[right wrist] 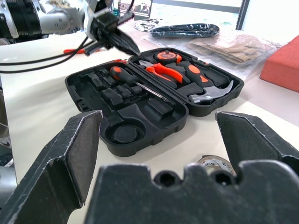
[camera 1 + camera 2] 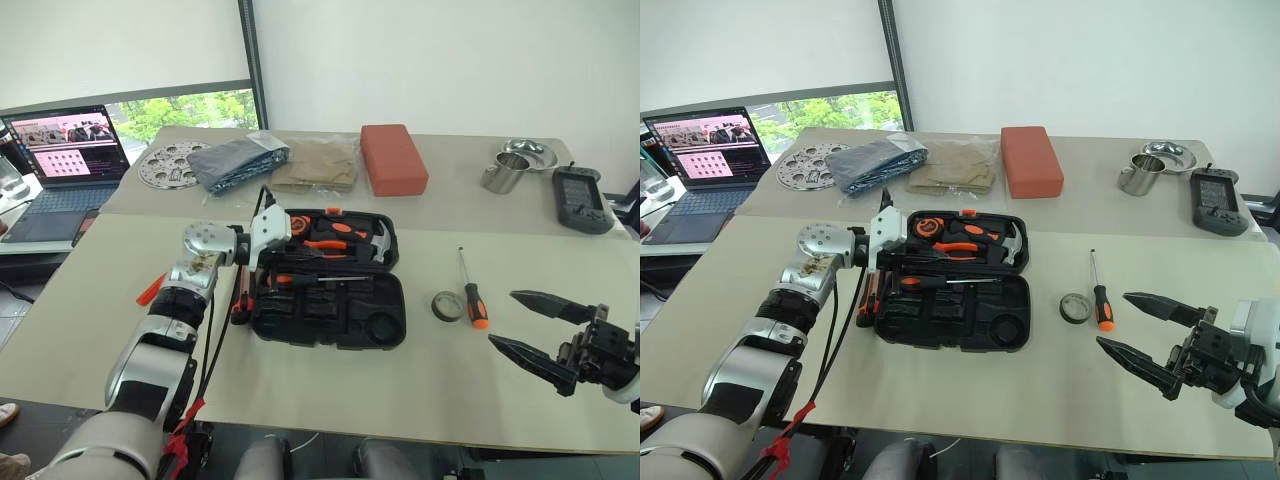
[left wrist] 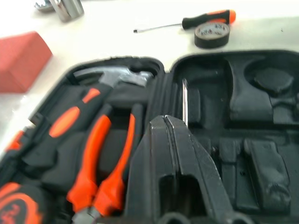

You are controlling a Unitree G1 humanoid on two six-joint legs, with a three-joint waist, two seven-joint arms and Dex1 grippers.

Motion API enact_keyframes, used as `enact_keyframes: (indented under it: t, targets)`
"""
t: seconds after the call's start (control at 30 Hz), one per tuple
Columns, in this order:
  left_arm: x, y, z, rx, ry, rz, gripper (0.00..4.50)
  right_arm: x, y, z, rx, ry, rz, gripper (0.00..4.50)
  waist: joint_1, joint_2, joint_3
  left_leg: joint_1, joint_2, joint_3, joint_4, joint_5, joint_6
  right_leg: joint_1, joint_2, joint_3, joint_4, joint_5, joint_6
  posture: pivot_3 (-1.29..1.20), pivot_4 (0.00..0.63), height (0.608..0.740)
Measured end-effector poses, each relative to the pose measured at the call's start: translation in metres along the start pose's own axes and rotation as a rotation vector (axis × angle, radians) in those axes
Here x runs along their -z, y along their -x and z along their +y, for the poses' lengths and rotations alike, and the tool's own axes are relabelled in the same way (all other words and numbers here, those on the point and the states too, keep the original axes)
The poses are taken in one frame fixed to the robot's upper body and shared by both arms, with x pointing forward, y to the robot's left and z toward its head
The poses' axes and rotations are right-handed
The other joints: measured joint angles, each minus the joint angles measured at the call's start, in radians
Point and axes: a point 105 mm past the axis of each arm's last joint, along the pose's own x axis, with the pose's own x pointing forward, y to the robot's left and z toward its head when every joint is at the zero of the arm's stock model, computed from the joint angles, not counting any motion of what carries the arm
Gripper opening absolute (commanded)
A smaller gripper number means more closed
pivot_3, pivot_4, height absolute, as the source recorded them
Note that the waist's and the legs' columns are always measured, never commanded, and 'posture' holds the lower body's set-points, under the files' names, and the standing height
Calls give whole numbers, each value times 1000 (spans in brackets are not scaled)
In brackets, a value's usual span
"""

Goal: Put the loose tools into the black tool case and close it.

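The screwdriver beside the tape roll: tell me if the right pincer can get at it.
Probably yes. The screwdriver lies loose on bare table beside the tape roll, and the right pincer stands open just nearby with nothing between.

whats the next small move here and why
Probably bring the open right pincer forward over the screwdriver lying on the table beside the tape roll. Both lie loose just right of the open tool case, close to that pincer, while the left pincer is shut over the case.
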Motion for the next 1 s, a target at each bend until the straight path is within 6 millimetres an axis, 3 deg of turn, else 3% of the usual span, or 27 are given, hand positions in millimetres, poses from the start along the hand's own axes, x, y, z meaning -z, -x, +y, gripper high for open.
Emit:
enact_keyframes:
  t: [0.23, 0.6, 0.87, 1.0]
  targets:
    - [22, -13, -15, 77, 2, 65, 82, 0, 2, 2, 10, -2, 7, 4500, 1, 0, 0, -1, 0, -1, 0, 0, 0, 0, 0, 0, 0, 0, 0, 0, 150, 740]
    - [29, -20, -10, 80, -104, 159, 82, 2, 6, 4, 34, -12, 11, 4500, -1, 1, -1, 1, -1, -4, 1, 0, 1, 4, 0, 1, 2, 0, 1, 0, 150, 740]
    - [32, -24, -8, 66, -77, 174, 82, 2, 6, 4, 40, -11, 10, 4500, -2, 1, -1, 1, -3, -11, 9, 2, 3, 3, 1, 1, 11, -3, 9, 0, 150, 740]
    - [28, -22, -5, 34, 25, 103, 82, 4, 2, -6, 112, 18, 34, 4500, -2, 2, -1, 0, -3, -12, 10, 2, 3, 1, 1, 0, 11, -3, 9, 0, 150, 740]
